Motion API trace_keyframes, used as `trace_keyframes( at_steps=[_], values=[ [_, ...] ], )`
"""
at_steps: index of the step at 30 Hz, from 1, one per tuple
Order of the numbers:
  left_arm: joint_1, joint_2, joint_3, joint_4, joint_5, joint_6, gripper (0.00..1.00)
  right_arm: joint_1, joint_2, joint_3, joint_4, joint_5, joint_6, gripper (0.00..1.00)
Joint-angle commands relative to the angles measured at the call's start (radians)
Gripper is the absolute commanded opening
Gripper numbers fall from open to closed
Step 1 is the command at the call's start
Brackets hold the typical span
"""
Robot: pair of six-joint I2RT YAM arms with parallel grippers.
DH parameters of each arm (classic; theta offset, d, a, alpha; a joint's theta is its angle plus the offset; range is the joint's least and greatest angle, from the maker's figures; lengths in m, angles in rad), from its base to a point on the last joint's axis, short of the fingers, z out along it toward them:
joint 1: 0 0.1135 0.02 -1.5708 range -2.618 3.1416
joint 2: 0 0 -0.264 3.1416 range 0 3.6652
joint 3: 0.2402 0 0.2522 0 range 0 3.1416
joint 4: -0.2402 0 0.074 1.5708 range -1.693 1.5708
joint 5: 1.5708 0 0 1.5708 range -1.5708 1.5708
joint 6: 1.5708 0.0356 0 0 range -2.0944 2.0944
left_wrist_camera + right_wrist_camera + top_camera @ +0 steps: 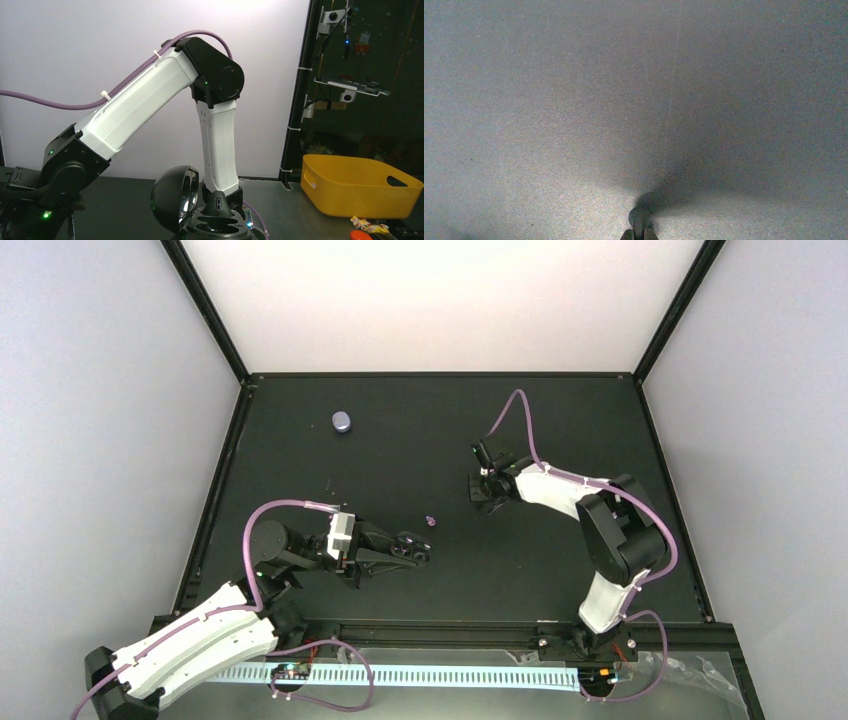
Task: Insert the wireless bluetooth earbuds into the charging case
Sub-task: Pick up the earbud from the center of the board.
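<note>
Showing one charging case (342,421), one earbud (430,522), left hand (424,552) and right hand (483,494) clenched

Charging case (342,421) open in the left tool near mid-bench. Earbud (430,521) near mid-bench, just behind the tip of the left tool (422,552). Right tool (482,496) right of the earbud, slightly further back.

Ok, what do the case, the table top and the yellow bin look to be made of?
The case is probably plastic: smooth black with a glossy inside to its lid, though too small to be sure. The table top looks matte black with no glare; its material is unclear. The bin looks like yellow moulded plastic, slightly glossy, with a rounded rim and cut-out handles.
</note>
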Motion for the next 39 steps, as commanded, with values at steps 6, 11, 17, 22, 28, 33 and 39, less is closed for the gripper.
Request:
trace_keyframes(
  at_steps=[6, 11, 17, 22, 28, 33, 39],
  values=[
    [-0.006, -0.003, 0.041, -0.001, -0.010, 0.016, 0.01, -0.001, -0.072, 0.011, 0.002, -0.001, 0.002, 0.01],
    [-0.007, -0.006, 0.041, -0.004, -0.011, 0.020, 0.02, 0.003, -0.236, -0.035, 0.010, -0.086, -0.028, 0.01],
    [-0.008, -0.022, 0.031, 0.005, -0.014, 0.021, 0.02, 0.108, -0.616, -0.084, -0.005, -0.186, -0.200, 0.01],
    [-0.009, -0.024, 0.026, 0.042, 0.014, 0.014, 0.02, 0.185, -0.910, -0.061, -0.041, -0.306, -0.306, 0.01],
    [-0.011, -0.033, 0.034, 0.033, 0.025, 0.031, 0.02, 0.280, -0.944, 0.140, -0.290, -0.487, -0.432, 0.01],
    [-0.013, -0.030, 0.049, -0.004, 0.017, 0.057, 0.01, 0.441, -0.882, 0.309, -0.410, -0.468, -0.489, 0.01],
    [-0.013, -0.018, 0.053, -0.014, 0.019, 0.069, 0.01, 0.577, -0.800, 0.386, -0.415, -0.461, -0.517, 0.01]
  ],
)
